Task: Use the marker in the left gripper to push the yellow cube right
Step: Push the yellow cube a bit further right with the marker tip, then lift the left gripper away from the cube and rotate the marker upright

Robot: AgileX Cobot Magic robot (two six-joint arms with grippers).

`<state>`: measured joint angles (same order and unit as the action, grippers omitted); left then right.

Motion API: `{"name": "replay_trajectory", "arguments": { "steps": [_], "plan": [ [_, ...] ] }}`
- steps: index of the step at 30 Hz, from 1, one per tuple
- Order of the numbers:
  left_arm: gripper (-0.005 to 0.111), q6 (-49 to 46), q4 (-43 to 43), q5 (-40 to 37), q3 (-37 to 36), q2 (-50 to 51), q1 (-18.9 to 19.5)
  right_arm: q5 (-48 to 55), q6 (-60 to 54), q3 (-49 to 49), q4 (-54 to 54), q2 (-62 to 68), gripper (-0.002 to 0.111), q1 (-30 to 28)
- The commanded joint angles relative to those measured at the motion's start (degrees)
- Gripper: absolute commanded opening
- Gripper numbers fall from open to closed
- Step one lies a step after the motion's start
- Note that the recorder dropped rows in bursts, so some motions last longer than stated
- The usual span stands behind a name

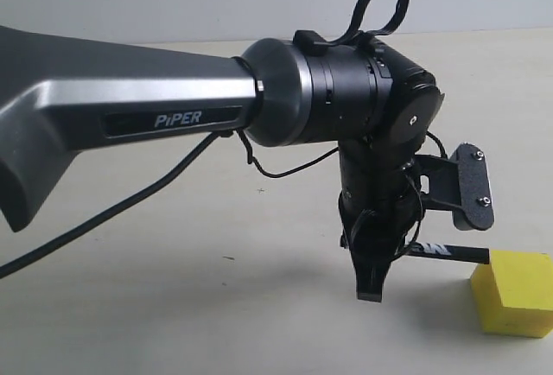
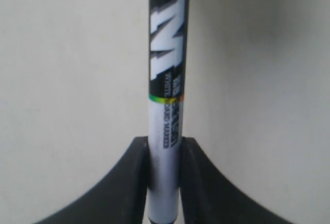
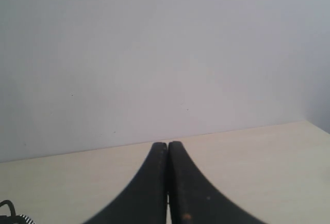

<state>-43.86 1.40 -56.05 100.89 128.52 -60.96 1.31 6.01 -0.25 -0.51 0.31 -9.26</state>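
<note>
Marker [image 1: 454, 252] clamped in left gripper [image 1: 370, 289], tip at yellow cube [image 1: 512, 293]

Black-and-white marker [image 1: 449, 252], level between fingers [image 2: 135, 182] of the left gripper [image 1: 370, 284], tip at top edge of the yellow cube [image 1: 511, 293]

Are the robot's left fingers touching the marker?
Touching. The left wrist view shows both fingers pressed against the marker barrel, with no gap on either side.

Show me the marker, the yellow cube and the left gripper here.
marker [image 2: 166, 53], left wrist view, black printed part of the barrel.
yellow cube [image 1: 518, 308], exterior view, front face.
left gripper [image 2: 165, 142], left wrist view, midway between the fingertips, at the clamped barrel.
</note>
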Motion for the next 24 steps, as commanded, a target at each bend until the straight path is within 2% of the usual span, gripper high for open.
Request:
{"name": "replay_trajectory", "arguments": {
  "steps": [1,5,8,11,13,16,19,24],
  "plan": [
    [0.000,8.50,-6.57,-1.60,0.36,-1.90,-0.12,-0.14,-0.14,0.25,0.12,-0.31,0.000,-0.36],
    [0.000,23.55,-15.80,-5.37,0.36,-5.74,0.56,-0.14,-0.14,0.25,0.12,-0.31,0.000,-0.36],
    [0.000,32.12,-15.54,-7.39,-0.50,-9.95,2.87,-0.14,-0.14,0.25,0.12,-0.31,0.000,-0.36],
    [0.000,40.93,-15.54,-7.11,-5.18,-16.11,6.12,-0.14,-0.14,0.25,0.12,-0.31,0.000,-0.36],
    [0.000,47.47,-15.54,-4.30,-11.04,-21.57,8.17,-0.14,-0.14,0.25,0.12,-0.31,0.000,-0.36],
    [0.000,61.78,-16.33,7.44,-21.94,-30.36,10.52,-0.14,-0.14,0.25,0.12,-0.31,0.000,-0.36],
    [0.000,70.31,-15.67,16.30,-31.48,-37.12,11.42,-0.14,-0.14,0.25,0.12,-0.31,0.000,-0.36],
    [0.000,72.22,-12.98,13.98,-36.78,-41.16,10.40,-0.14,-0.14,0.25,0.12,-0.31,0.000,-0.36]
  ]
}}
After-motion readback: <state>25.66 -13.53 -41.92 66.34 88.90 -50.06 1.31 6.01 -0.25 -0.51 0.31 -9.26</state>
